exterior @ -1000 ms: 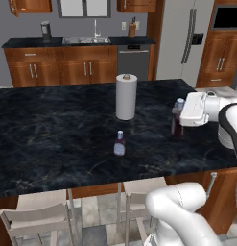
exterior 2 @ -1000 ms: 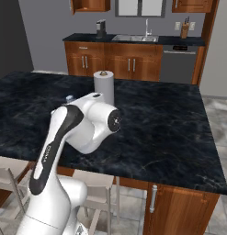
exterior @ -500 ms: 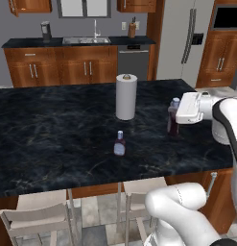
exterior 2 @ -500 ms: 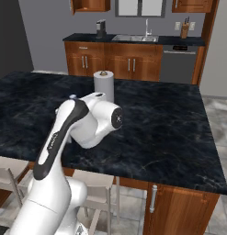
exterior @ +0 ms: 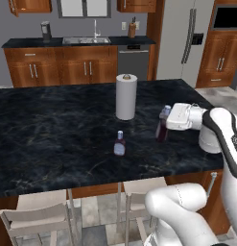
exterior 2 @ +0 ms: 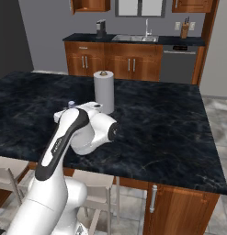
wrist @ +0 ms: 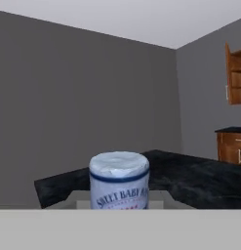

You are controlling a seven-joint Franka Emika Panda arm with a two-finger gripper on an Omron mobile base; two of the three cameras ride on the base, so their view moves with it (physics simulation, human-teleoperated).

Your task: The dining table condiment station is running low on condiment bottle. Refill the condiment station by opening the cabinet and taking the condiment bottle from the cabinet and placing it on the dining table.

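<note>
My gripper point(exterior: 167, 120) is shut on the condiment bottle point(exterior: 161, 132), a dark maroon bottle with a pale cap. It holds the bottle upright, low over the right part of the dining table point(exterior: 53, 125); whether the base touches the marble I cannot tell. In the hand view the bottle's pale cap and labelled neck point(wrist: 119, 181) sit at bottom centre, with the black tabletop point(wrist: 200, 178) behind. A second small dark bottle point(exterior: 119, 143) stands on the table to the left of the held one. An open reddish wall cabinet point(wrist: 235, 73) shows at the far right of the hand view.
A tall white paper-towel roll point(exterior: 126, 96) stands mid-table, behind and left of the held bottle; it also appears as the roll point(exterior 2: 104, 92) just beyond my arm. Pale chairs point(exterior: 38, 211) are tucked under the near edge. A back counter with a sink point(exterior: 86, 41) lies beyond.
The hand has carried the bottle leftward over the table, closer to the standing bottle and the paper-towel roll. The grip has stayed the same.
</note>
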